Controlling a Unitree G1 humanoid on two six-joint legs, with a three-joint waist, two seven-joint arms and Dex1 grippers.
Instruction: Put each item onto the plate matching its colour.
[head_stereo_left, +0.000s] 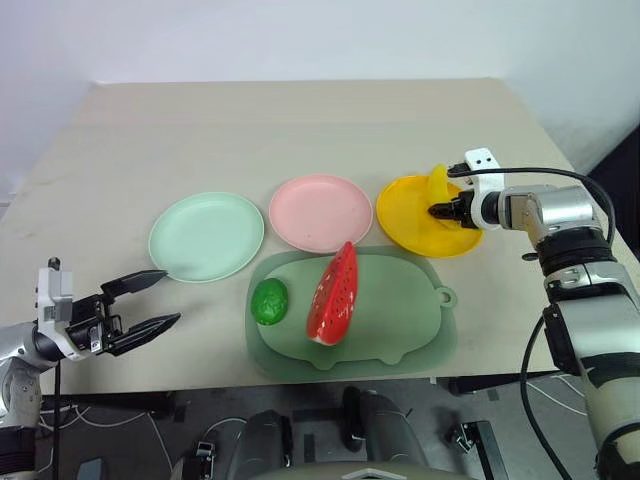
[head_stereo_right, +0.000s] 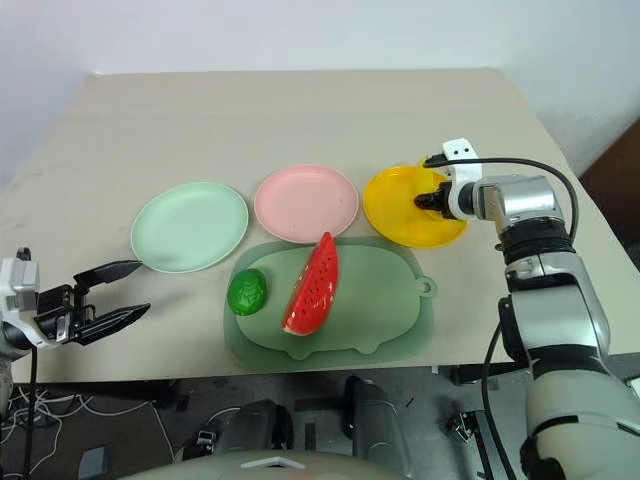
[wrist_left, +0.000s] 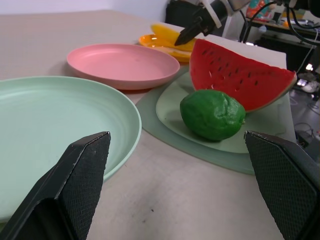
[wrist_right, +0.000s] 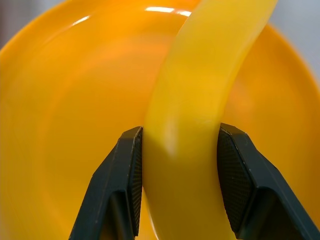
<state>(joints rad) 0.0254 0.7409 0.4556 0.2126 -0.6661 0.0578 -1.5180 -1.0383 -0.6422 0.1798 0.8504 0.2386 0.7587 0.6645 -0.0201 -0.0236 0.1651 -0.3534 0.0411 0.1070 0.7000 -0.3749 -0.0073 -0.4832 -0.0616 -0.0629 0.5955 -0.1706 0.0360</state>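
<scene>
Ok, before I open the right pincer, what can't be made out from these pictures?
- Whether the banana touches the yellow plate: in the right wrist view the banana's lower end is out of frame; from the head, the right pincer hides it.
- The pig-shaped board under the watermelon wedge: covered in both head views.
- The mint plate's near rim: blocked by the open left pincer in the left wrist view.
</scene>
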